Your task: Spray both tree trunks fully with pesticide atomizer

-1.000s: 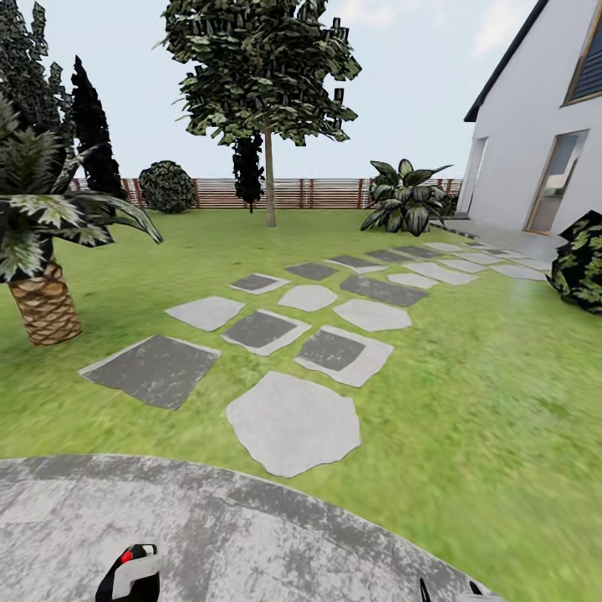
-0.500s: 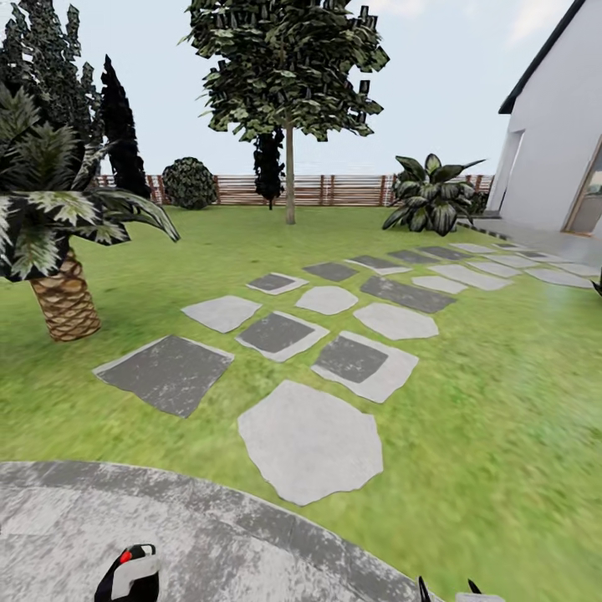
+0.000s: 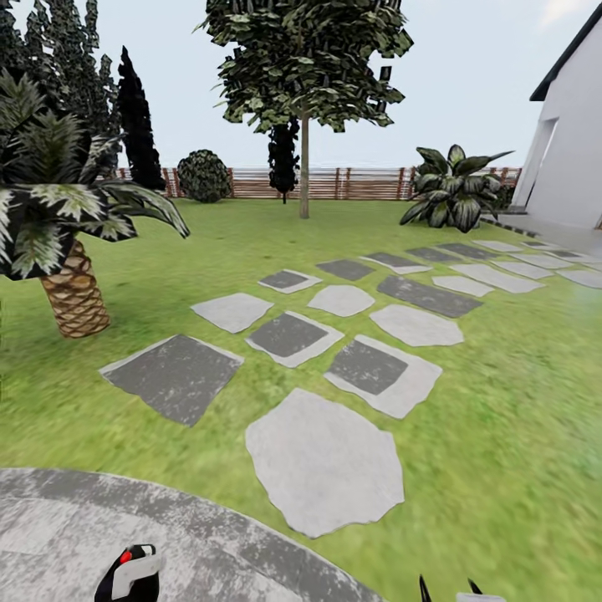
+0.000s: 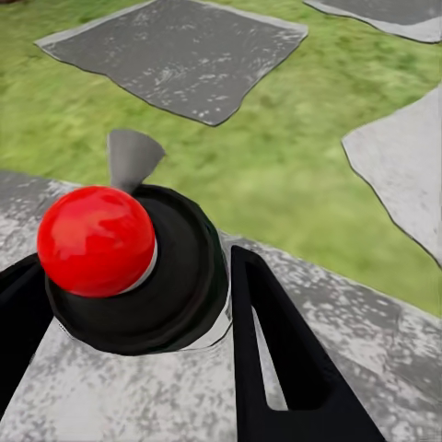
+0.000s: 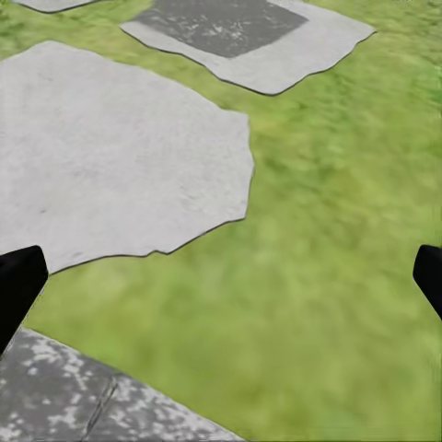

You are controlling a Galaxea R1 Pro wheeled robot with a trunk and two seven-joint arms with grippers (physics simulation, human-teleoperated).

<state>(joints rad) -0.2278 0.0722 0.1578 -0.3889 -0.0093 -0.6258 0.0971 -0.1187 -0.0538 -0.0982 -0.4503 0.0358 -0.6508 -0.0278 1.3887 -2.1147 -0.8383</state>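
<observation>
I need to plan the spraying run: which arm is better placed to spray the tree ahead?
Left. Its pincer is shut on the pesticide atomizer, red nozzle up. The right pincer is open with nothing between its fingers. The tree trunk stands far off by the fence.

Grass lawn (image 3: 502, 401) spreads ahead of me, crossed by grey stepping slabs (image 3: 322, 460) — some pale, some dark. Under me lies a mottled grey paved curve (image 3: 67, 518). A scaly-trunked palm (image 3: 73, 288) stands on my left, a brown slatted fence (image 3: 359, 184) closes the far edge, and a white house wall (image 3: 573, 159) rises on the right — pale, hazy sky above.
</observation>
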